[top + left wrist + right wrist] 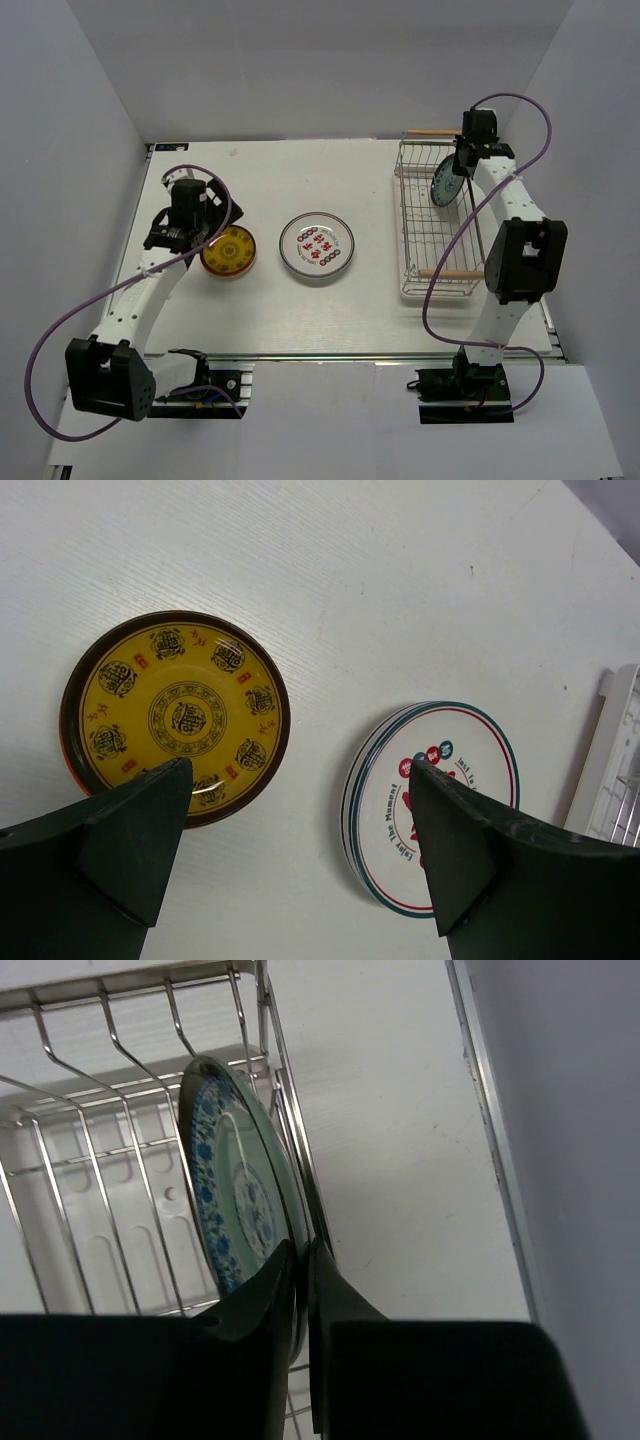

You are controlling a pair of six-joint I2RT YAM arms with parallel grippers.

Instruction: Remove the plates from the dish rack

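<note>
Our right hand (303,1260) is pinched narrow on the rim of the blue-patterned green plate (235,1190), which stands upright at the far end of the dish rack (100,1110); the plate's lower edge is hidden behind the fingers (250,1310). Our left hand (298,780) hangs wide open above the counter (400,580) on the left, over the yellow plate (175,715). One of its fingers covers part of the white plate (385,810) lying beside that.

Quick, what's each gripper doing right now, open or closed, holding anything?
Left gripper: open, holding nothing.
Right gripper: closed on the blue-patterned plate standing in the dish rack.
</note>
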